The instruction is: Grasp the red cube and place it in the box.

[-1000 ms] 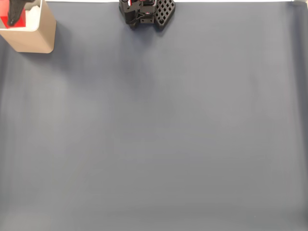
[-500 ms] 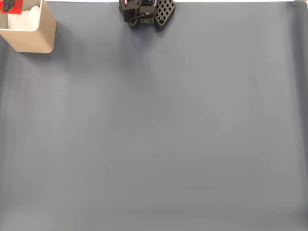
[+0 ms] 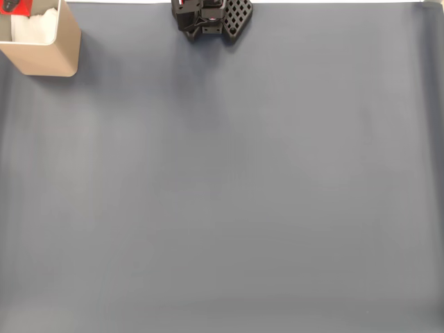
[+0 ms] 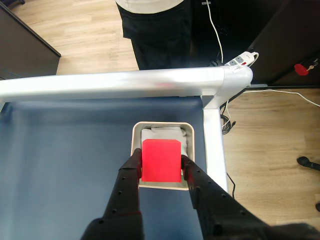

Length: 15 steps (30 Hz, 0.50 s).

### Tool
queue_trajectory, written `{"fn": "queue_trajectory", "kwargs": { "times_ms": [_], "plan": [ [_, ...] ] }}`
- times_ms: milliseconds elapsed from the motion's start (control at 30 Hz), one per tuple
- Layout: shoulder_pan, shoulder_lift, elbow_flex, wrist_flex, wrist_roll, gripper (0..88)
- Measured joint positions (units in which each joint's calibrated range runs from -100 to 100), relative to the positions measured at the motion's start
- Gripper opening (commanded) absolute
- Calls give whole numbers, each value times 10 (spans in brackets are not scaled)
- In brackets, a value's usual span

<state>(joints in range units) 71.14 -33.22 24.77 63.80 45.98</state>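
In the wrist view the red cube (image 4: pixel 161 160) is clamped between my gripper's (image 4: pixel 160 158) two black fingers (image 4: pixel 131 172), which are shut on it. It hangs directly over the tan box (image 4: pixel 162 124), whose white padding (image 4: pixel 170 134) shows behind the cube. In the fixed view the box (image 3: pixel 50 59) stands in the far top left corner of the blue-grey mat. A sliver of the red cube (image 3: pixel 16 7) shows over the box's opening at the picture's top edge.
The arm's black base (image 3: pixel 211 17) sits at the top middle of the mat (image 3: pixel 229 187). In the wrist view a silver table rail (image 4: pixel 115 84) runs just beyond the box. A person (image 4: pixel 155 30) stands on the wooden floor behind it, near a power strip (image 4: pixel 241 59).
In the fixed view the gripper and cube have shifted toward the top edge over the box. The black fingers that showed a second ago are almost out of the picture.
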Motion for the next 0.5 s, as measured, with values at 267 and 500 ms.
{"fn": "queue_trajectory", "kwargs": {
  "times_ms": [267,500],
  "plan": [
    [0,0,1,0,0,40],
    [0,0,5,-2,3,156]
  ]
}}
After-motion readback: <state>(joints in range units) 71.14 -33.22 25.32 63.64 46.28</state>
